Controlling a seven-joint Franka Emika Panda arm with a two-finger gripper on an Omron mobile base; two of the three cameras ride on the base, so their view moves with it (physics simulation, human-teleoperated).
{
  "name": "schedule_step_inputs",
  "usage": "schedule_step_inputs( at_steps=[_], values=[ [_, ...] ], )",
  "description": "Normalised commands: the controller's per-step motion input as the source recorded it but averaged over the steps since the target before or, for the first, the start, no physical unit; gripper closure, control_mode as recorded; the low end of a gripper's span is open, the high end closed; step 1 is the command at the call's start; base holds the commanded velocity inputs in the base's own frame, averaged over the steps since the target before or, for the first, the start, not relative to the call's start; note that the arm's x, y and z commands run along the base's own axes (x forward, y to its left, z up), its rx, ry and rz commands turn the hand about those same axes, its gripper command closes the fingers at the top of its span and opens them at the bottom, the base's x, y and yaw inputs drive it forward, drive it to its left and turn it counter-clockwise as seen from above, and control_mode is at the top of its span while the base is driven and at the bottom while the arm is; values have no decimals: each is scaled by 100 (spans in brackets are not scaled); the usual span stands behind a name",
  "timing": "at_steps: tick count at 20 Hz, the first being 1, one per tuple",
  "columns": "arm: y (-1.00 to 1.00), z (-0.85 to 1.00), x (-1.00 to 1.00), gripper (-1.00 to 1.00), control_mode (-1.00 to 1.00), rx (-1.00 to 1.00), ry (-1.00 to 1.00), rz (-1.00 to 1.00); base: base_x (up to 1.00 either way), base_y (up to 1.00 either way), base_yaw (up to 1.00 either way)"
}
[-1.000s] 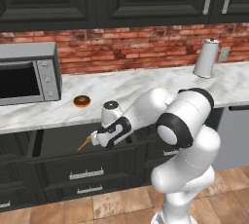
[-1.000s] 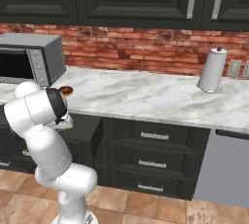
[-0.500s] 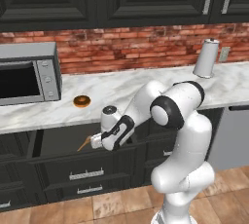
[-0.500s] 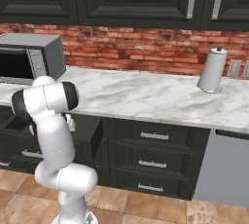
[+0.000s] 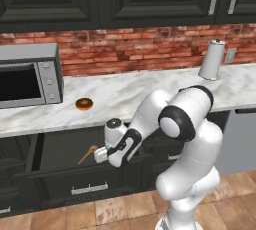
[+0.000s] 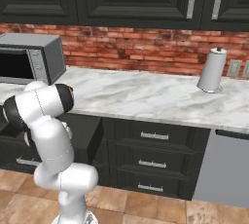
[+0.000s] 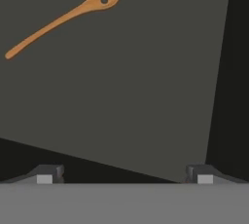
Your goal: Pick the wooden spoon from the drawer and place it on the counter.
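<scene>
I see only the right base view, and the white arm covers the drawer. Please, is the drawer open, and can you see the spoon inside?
Observer: Yes. In the left base view the wide black drawer is pulled out, and the slim light-orange wooden spoon lies on its dark floor.
Operator: Is the gripper holding it?
Observer: No. In the hand view the gripper has its jaws wide apart, and the spoon lies free, well away from them.
Operator: Is something already on the counter near there?
Observer: A round brown donut sits on the white marble counter, beside the grey microwave.
</scene>
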Motion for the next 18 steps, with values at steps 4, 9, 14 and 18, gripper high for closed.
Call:
schedule_step_inputs(
  at_steps=[4,9,14,18],
  values=[
    [0,0,-87,-100,-100,5,0,0,0,0,0],
    [0,15,-47,-100,-100,12,0,0,0,0,0],
    [1,27,-13,-100,-100,7,0,0,0,0,0],
    [18,2,0,-100,-100,0,0,-3,0,0,0]
  ],
)
